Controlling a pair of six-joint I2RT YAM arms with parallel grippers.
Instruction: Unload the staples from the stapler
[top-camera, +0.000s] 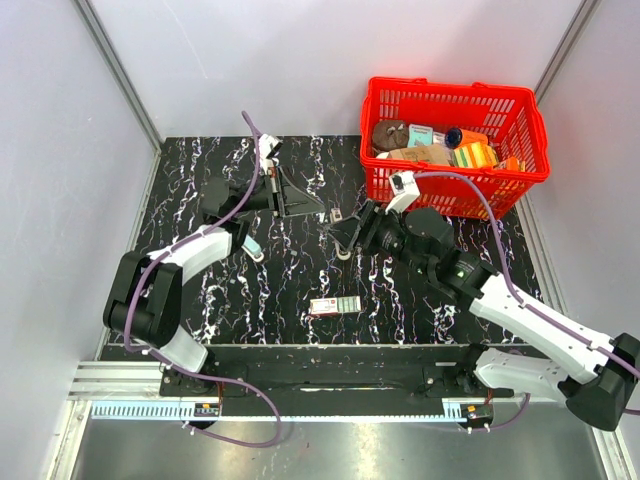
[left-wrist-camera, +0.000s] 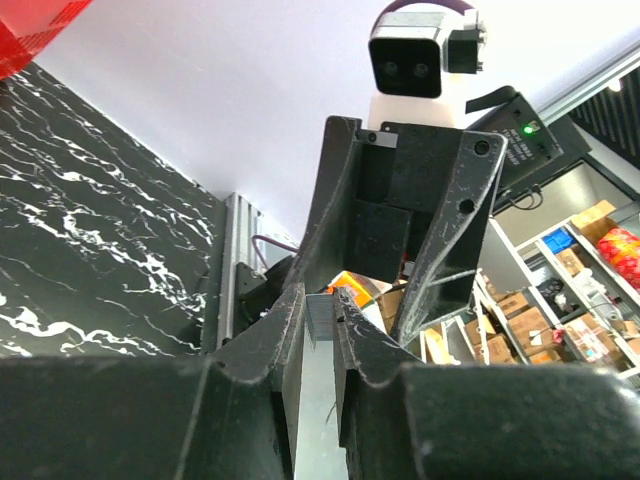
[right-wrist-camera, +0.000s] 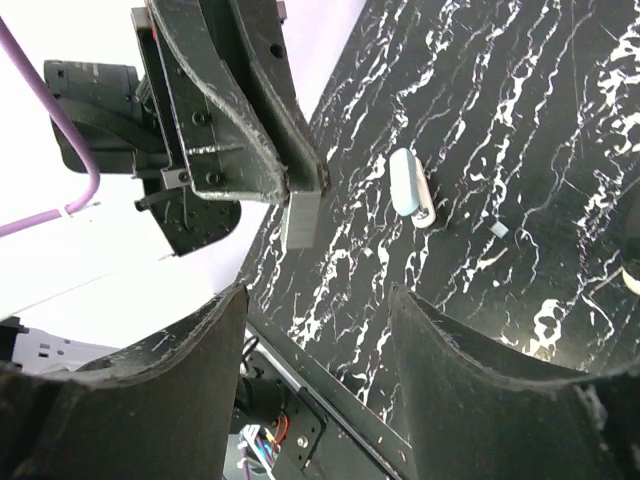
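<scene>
From where I stand the job looks mostly done. The left gripper (right-wrist-camera: 305, 182) is pinched tight on a short grey ridged strip that I take for the staples (right-wrist-camera: 300, 220). It holds them in the air, out beyond the box (top-camera: 335, 305) as seen from the arm bases. The strip hangs from the very fingertips, clear of the table (top-camera: 420, 310). The stapler (right-wrist-camera: 410, 185) lies flat on the table by itself, left of the box and a little farther out, well apart from the strip and touched by neither arm. It seems to have given up its load, though I can't tell whether its tray is open or whether anything remains inside. The right gripper (right-wrist-camera: 315, 300) is also past the box, facing the left one at close range. Its jaws stand wide apart with nothing between them, and the strip is just ahead of the gap, not yet inside it. What remains, I'd guess, is minor: either the strip goes across to the right gripper or it is simply set down. A look into the stapler would confirm it is empty. The strip is thin and held only by its top edge, so a careless nudge could break or drop it.
</scene>
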